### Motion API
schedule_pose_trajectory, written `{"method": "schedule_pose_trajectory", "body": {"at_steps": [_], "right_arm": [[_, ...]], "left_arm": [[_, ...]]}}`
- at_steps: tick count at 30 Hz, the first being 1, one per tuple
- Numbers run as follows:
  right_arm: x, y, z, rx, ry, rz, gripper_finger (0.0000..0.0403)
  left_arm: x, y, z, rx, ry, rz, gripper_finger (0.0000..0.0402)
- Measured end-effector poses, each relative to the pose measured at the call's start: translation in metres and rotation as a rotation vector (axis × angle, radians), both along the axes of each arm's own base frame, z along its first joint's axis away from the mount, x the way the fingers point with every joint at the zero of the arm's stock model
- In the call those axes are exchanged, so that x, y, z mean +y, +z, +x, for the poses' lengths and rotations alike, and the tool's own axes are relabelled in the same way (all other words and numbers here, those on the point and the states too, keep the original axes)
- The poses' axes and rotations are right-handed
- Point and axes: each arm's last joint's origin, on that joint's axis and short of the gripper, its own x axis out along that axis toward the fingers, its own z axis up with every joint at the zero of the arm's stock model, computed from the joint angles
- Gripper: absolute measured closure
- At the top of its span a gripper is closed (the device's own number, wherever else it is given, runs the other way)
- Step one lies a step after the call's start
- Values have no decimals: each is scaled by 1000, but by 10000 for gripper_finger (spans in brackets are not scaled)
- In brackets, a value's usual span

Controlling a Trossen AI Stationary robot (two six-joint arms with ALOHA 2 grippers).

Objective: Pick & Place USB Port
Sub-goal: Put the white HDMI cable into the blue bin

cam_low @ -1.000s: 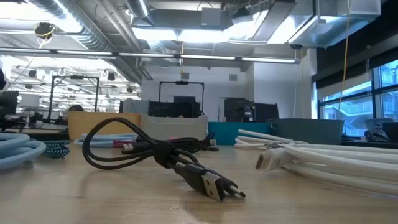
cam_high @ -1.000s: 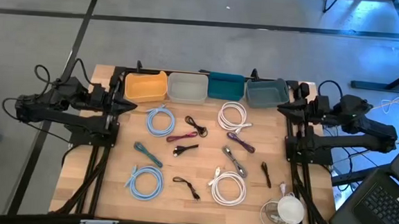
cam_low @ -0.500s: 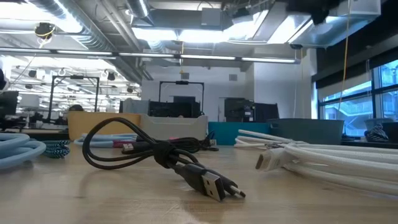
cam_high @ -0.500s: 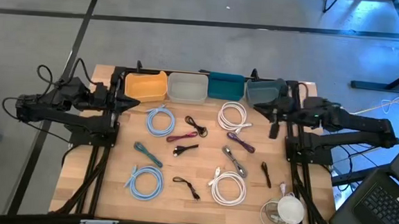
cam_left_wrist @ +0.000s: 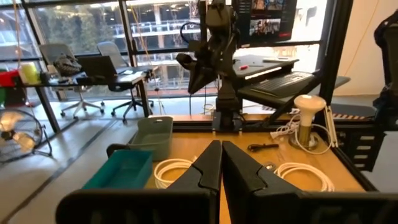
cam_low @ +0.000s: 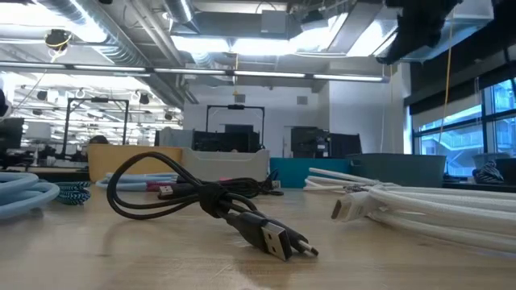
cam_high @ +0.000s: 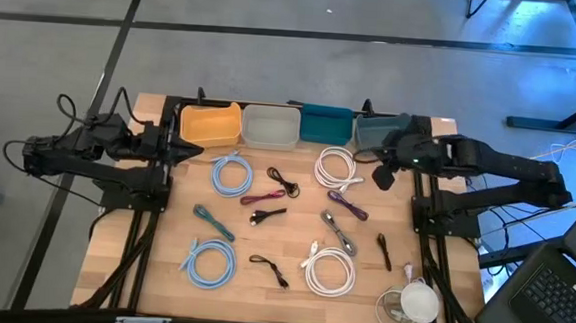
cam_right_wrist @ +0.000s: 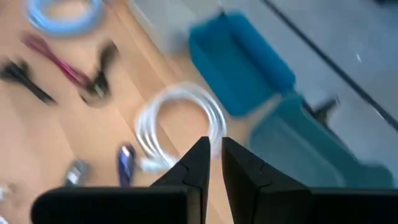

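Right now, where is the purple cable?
In the high view the purple cable lies right of the table's middle, just below the upper white cable coil and above the grey cable.

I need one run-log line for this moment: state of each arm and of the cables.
right gripper: slightly open, empty, above table near white cable coil | left gripper: shut, parked by orange bin | cables: all on table, none binned

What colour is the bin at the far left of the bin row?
Orange-yellow. The leftmost bin shows best in the high view, next to the pale grey bin.
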Motion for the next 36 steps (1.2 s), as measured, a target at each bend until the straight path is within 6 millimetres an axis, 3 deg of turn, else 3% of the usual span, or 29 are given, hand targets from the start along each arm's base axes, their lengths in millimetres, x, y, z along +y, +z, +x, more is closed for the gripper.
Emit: {"method": "schedule_pose_trajectory", "body": {"at_steps": [7,14,20,26,36], "right_arm": [[-8,-25,10,246,-86,111,359],[-13,-37,24,310,-116,134,359],[-16,-44,40,274,-119,136,359],[-13,-54,70,168,12,288,359],[-11,-96,112,257,97,306,357]], "left_arm": [[0,-1,0,11,10,-29,398],[2,-2,0,19,83,6,398],[3,-6,-1,67,91,8,398],[3,-10,-1,110,92,4,398],[3,-17,-2,181,92,8,398]]}}
